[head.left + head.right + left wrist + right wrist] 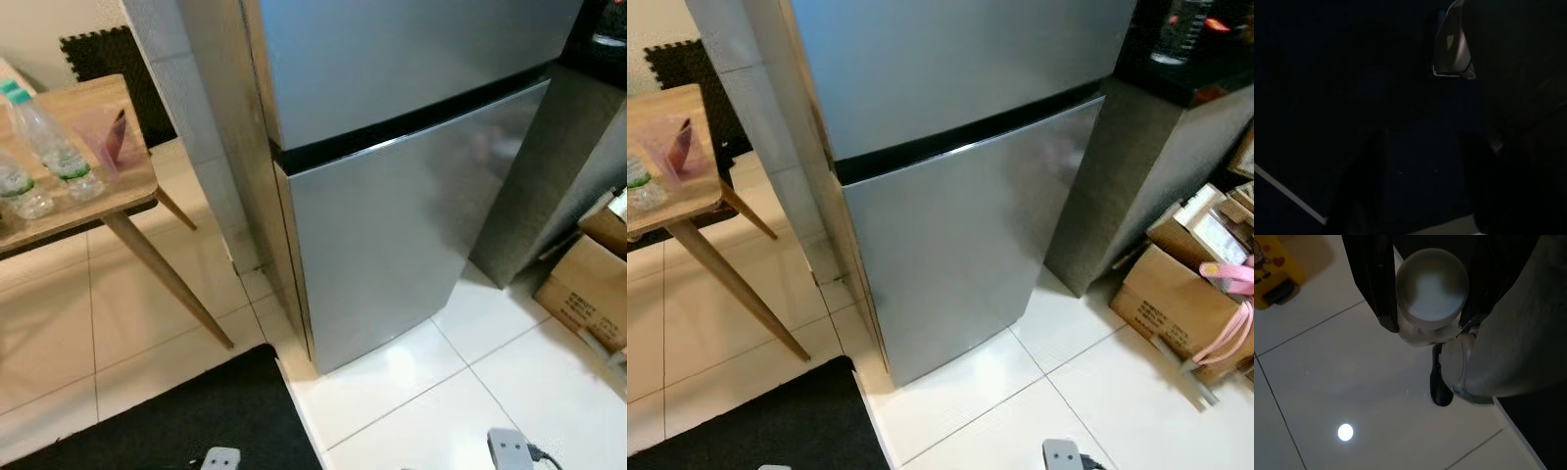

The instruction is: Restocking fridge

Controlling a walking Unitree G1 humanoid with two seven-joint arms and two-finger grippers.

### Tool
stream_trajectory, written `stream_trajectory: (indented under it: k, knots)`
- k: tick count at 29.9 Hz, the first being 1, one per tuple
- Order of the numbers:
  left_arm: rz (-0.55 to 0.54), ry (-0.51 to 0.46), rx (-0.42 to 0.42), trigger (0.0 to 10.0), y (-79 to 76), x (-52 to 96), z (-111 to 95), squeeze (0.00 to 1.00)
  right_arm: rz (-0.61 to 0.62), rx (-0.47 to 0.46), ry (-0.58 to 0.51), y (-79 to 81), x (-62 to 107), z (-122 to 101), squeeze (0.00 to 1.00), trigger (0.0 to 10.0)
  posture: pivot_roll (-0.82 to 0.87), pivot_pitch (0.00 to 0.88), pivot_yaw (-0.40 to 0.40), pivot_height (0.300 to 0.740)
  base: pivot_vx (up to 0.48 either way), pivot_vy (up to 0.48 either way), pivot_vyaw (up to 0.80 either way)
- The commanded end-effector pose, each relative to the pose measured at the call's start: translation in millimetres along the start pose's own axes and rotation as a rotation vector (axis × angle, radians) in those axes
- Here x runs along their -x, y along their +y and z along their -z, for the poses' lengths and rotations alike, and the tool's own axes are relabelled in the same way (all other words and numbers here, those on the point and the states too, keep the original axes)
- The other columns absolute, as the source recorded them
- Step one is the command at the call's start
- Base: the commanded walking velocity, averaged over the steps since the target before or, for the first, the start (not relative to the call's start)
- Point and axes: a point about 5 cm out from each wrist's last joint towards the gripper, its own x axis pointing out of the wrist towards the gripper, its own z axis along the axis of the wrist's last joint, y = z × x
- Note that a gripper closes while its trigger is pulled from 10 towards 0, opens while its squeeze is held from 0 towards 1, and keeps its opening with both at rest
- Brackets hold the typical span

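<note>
1. Straight ahead of me stands the silver fridge point(411, 196), both doors shut, a black band running between the upper and the lower door.
2. To my left a wooden table point(118, 201) carries two clear water bottles point(49, 147) with green caps and green-and-white labels; I cannot read the print on them. Beside them lies a clear pink bag point(108, 137).
3. At my right, a grey counter block point(1146, 166) stands against the fridge's side, and past it cardboard boxes point(1171, 304) sit on the white tile floor point(1117, 392). One box face bears dark printed lines, too small for me to read. A pink strap point(1229, 333) hangs over the boxes.
4. A black mat point(176, 421) covers the floor at my feet, left of the tiles.
5. My right gripper point(1425, 289) points down over the white tiles, its two black fingers point(1374, 279) closed against the sides of a pale cylindrical container point(1431, 289), seen end-on from the wrist. I see no writing on its round face.
6. Near the edge of the right wrist view, a yellow object point(1276, 269) rests on the tile, printed with a cartoon figure and red hearts.
7. My left gripper point(1420, 191) hangs in deep shade over dark flooring; its fingers show faintly, but I cannot tell how far apart they stand.
</note>
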Motion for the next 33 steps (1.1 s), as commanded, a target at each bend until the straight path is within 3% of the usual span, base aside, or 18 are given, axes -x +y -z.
stream_trajectory:
  k: [1, 4, 6, 7, 8, 9, 12, 16, 17, 20, 27, 33]
  knots:
    - [-0.010, -0.780, -0.057, 10.0, -4.8, 47.7, -229, 1.00, -0.003, 0.006, 0.007, 1.8, 0.1, 3, 0.00, 10.0, -0.09, 0.072, 0.021, 0.740, 0.000, 0.000, 0.00]
    - [-0.025, -0.846, -0.060, 10.0, -2.2, 61.0, -253, 1.00, -0.001, -0.001, 0.013, 2.0, 0.5, 5, 0.00, 10.0, -0.09, 0.073, 0.029, 0.740, 0.000, 0.000, 0.00]
    - [-0.032, -0.826, -0.075, 10.0, -2.9, 59.2, -251, 1.00, 0.000, -0.004, 0.013, 2.0, 0.5, 6, 0.00, 10.0, -0.09, 0.071, 0.031, 0.740, 0.000, 0.000, 0.00]
    - [-0.034, -0.783, -0.096, 10.0, -4.4, 53.7, -243, 0.75, 0.001, -0.007, 0.013, 2.1, 0.5, 6, 0.00, 10.0, -0.10, 0.071, 0.033, 0.740, 0.000, 0.000, 0.00]
    - [-0.034, -0.783, -0.096, 10.0, -4.4, 53.7, -243, 0.75, 0.001, -0.007, 0.013, 2.1, 0.5, 6, 0.00, 10.0, -0.10, 0.071, 0.033, 0.740, 0.000, 0.000, 0.00]
    - [-0.032, -0.686, -0.140, 10.0, -6.5, 41.1, -222, 0.00, 0.002, -0.011, 0.012, 2.2, 0.4, 6, 0.00, 10.0, -0.10, 0.071, 0.033, 0.740, 0.000, 0.000, 0.00]
    - [-0.030, -0.644, -0.157, 10.0, -7.0, 35.9, -211, 0.00, 0.002, -0.012, 0.011, 2.2, 0.4, 6, 0.00, 10.0, -0.10, 0.071, 0.033, 0.740, 0.000, 0.000, 0.00]
    - [-0.063, -0.433, -0.154, 10.0, 9.6, 14.8, -147, 0.00, 0.002, -0.013, 0.008, 2.3, 0.4, 5, 0.00, 10.0, -0.10, 0.082, 0.033, 0.740, 0.000, 0.000, 0.00]
    - [-0.063, -0.433, -0.154, 10.0, 9.6, 14.8, -147, 0.00, 0.002, -0.013, 0.008, 2.3, 0.4, 5, 0.00, 10.0, -0.10, 0.082, 0.033, 0.740, 0.000, 0.000, 0.00]
    - [-0.117, -0.355, -0.107, 10.0, 27.4, 11.5, -116, 0.00, 0.003, -0.011, 0.010, 1.6, 0.6, 6, 0.00, 10.0, -0.10, 0.085, 0.030, 0.740, 0.000, 0.000, 0.00]
    - [-0.229, -0.332, 0.038, 10.0, 55.3, 15.9, -98, 0.00, 0.004, -0.009, 0.017, 0.6, 1.0, 7, 0.00, 10.0, -0.09, 0.083, 0.029, 0.740, 0.000, 0.000, 0.00]
    - [-0.265, -0.317, 0.073, 10.0, 61.3, 16.8, -92, 0.00, 0.005, -0.010, 0.014, 0.4, 0.9, 7, 0.00, 10.0, -0.09, 0.080, 0.031, 0.740, 0.000, 0.000, 0.00]
